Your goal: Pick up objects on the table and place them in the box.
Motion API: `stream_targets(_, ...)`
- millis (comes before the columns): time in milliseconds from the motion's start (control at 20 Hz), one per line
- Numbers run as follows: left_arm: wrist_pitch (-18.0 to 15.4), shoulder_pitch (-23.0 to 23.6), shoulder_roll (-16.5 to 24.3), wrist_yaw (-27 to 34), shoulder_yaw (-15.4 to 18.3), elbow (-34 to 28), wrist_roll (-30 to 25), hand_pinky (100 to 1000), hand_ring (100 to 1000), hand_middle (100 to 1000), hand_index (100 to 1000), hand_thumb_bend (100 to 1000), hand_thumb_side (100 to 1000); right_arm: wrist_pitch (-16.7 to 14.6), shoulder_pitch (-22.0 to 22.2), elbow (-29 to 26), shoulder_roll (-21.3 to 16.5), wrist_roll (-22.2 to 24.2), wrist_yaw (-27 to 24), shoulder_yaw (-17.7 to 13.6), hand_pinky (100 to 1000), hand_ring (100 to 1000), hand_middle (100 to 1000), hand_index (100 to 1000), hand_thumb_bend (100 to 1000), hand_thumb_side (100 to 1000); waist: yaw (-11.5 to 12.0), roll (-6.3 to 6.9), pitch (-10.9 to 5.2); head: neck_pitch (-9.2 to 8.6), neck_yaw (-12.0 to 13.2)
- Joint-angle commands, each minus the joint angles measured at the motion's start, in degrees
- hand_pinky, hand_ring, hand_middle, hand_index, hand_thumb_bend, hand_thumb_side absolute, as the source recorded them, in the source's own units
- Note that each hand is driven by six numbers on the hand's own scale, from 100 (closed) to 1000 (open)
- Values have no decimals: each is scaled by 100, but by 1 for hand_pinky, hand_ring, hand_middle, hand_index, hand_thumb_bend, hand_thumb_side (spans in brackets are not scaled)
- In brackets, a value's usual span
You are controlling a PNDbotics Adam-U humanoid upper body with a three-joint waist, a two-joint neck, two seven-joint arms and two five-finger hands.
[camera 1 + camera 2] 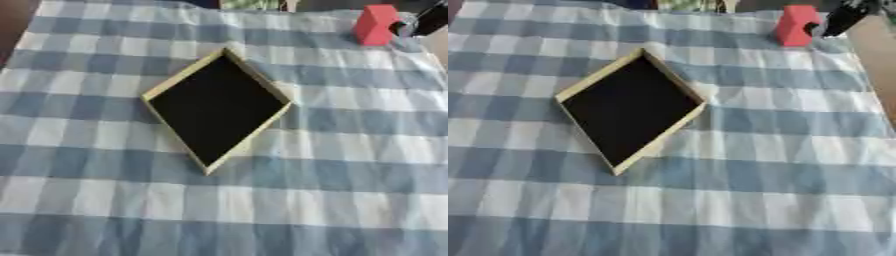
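Judging by how things lie, nothing has been placed yet: the shallow box sits turned cornerwise mid-table on the blue checked cloth, its dark inside apparently bare. One red block stands at the far right edge, well apart from the box. The right hand is just beside it, perhaps touching; whether its fingers have closed on it I cannot tell.

– What surrounds the work area?
– A table fills nearly the whole frame, draped in a blue-and-white checked cloth.
– Anything beyond it?
– Brown floor at the right edge, a dark brown strip at upper left, even soft light.
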Motion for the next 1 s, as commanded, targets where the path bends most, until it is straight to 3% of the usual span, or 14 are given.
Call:
stream_targets(50, -10, -43, 88, -13, -3, -83, -15, 712, 596, 578, 651, 100, 751, -23, -130, 6, -142, -6, 48, -64, 957, 934, 947, 988, 322, 100, -14, 28, -94, 1, -187)
stream_targets(550, -8, -27, 84, -7, -5, -83, -30, 712, 597, 579, 651, 100, 750, -152, -317, 234, -10, 44, 247, 4, 964, 944, 954, 988, 327, 100, 4, 40, -102, -87, -210)
stream_targets(1000, -3, -13, 74, -4, -11, -83, -52, 712, 597, 580, 650, 100, 749, -384, -677, 957, 235, 44, 869, 60, 981, 965, 974, 991, 350, 100, 51, 43, -90, -167, -223)
